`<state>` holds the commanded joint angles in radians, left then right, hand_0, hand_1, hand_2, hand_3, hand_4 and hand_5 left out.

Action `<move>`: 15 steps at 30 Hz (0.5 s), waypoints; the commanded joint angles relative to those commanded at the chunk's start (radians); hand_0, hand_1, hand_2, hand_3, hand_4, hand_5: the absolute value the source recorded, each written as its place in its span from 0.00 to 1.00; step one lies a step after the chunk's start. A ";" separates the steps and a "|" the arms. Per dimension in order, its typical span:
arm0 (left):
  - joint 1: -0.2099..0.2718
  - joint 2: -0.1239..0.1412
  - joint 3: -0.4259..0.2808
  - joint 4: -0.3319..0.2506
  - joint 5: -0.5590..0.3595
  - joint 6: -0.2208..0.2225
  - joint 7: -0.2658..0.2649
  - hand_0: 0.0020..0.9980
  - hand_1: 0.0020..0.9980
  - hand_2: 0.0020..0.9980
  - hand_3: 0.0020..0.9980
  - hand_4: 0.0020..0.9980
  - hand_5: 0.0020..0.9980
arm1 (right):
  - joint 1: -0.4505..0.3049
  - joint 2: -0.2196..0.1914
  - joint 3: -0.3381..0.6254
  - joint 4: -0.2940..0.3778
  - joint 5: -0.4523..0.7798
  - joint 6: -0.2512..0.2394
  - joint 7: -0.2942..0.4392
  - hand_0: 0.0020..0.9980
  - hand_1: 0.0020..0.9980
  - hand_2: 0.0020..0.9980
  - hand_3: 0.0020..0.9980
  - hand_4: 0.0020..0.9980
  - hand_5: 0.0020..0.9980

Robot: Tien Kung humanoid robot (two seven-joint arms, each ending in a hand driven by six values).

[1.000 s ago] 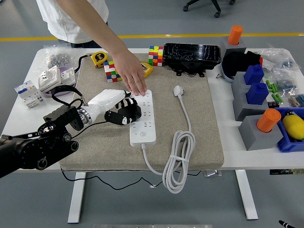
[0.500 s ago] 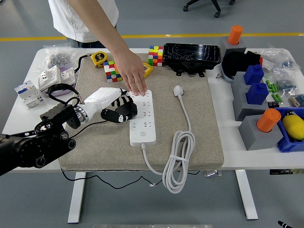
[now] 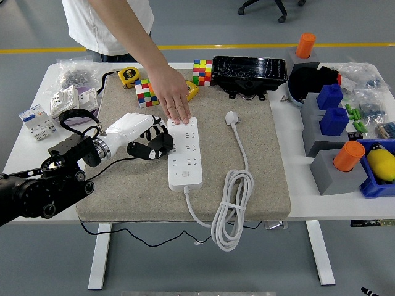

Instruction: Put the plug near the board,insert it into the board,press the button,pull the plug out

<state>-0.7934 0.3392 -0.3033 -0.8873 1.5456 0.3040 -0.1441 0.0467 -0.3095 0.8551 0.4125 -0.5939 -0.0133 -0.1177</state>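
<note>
Far left on your white table (image 3: 24, 161): small white socket modules (image 3: 65, 102) and a clear bag of small parts (image 3: 75, 78), glossy plastic. Your left hand (image 3: 145, 143) comes in from the lower left, black arm, white glossy shell on the back of the hand, dark jointed fingers curled loosely, holding nothing, fingertips just beside the left edge of the board (image 3: 185, 152). The board is a long white smooth plastic power strip with rows of sockets and a round button near its front end, lying on a beige, coarse felt-like mat (image 3: 265, 185). A person's hand (image 3: 171, 98) reaches down from the table's far side, flat on the strip's far end. Behind it sit a yellow tape measure (image 3: 129, 76) and two multicoloured cube puzzles (image 3: 147, 92).

The plug (image 3: 231, 117) is white, rounded, lying on the mat to the right of the board, apart from it, not inserted. Its thick white cable (image 3: 231, 206) runs toward you, bundled in a long loop hanging past the mat's front edge, then back to the board's near end.

Further right: a black shiny box (image 3: 250, 72), grey blocks (image 3: 330, 169) with orange cylinders (image 3: 349, 155), blue blocks (image 3: 333, 111), a blue bin (image 3: 376, 185) with something yellow. Floor is grey with a yellow line. Your right hand is out of view except for a fingertip at the lower right corner.
</note>
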 joint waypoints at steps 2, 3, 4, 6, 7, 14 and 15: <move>-0.001 0.001 0.001 -0.001 0.000 -0.002 -0.001 0.35 0.43 0.49 0.55 0.72 0.00 | 0.000 0.001 0.001 -0.001 0.000 0.000 0.000 0.68 0.69 0.69 0.59 0.93 0.52; -0.002 0.002 0.001 -0.001 0.000 -0.004 -0.001 0.35 0.43 0.49 0.55 0.72 0.00 | 0.000 0.001 0.001 -0.001 0.000 0.000 0.000 0.68 0.69 0.69 0.59 0.93 0.52; -0.002 0.002 0.001 -0.001 0.000 -0.004 0.000 0.36 0.43 0.49 0.55 0.72 0.00 | 0.000 0.001 0.002 0.000 0.000 0.000 0.000 0.68 0.69 0.69 0.59 0.93 0.52; -0.003 0.004 0.003 -0.002 0.000 -0.009 0.000 0.36 0.43 0.49 0.55 0.72 0.00 | 0.000 0.001 0.003 0.000 0.000 0.000 0.000 0.68 0.69 0.69 0.59 0.93 0.52; -0.004 0.005 0.005 -0.003 -0.001 -0.010 0.000 0.36 0.43 0.49 0.55 0.72 0.00 | 0.000 0.001 0.003 0.000 0.000 0.000 0.000 0.68 0.69 0.69 0.59 0.93 0.52; -0.004 0.005 0.011 -0.002 0.004 -0.017 0.006 0.36 0.43 0.48 0.55 0.72 0.00 | -0.001 0.001 0.002 0.000 0.000 0.000 0.000 0.68 0.69 0.69 0.60 0.93 0.53; -0.005 0.006 0.012 -0.004 0.003 -0.020 0.007 0.36 0.43 0.48 0.55 0.72 0.00 | -0.001 0.001 0.002 -0.001 0.000 0.000 0.000 0.68 0.69 0.69 0.60 0.93 0.53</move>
<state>-0.7980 0.3451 -0.2915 -0.8908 1.5484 0.2836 -0.1373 0.0461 -0.3082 0.8567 0.4120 -0.5940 -0.0132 -0.1178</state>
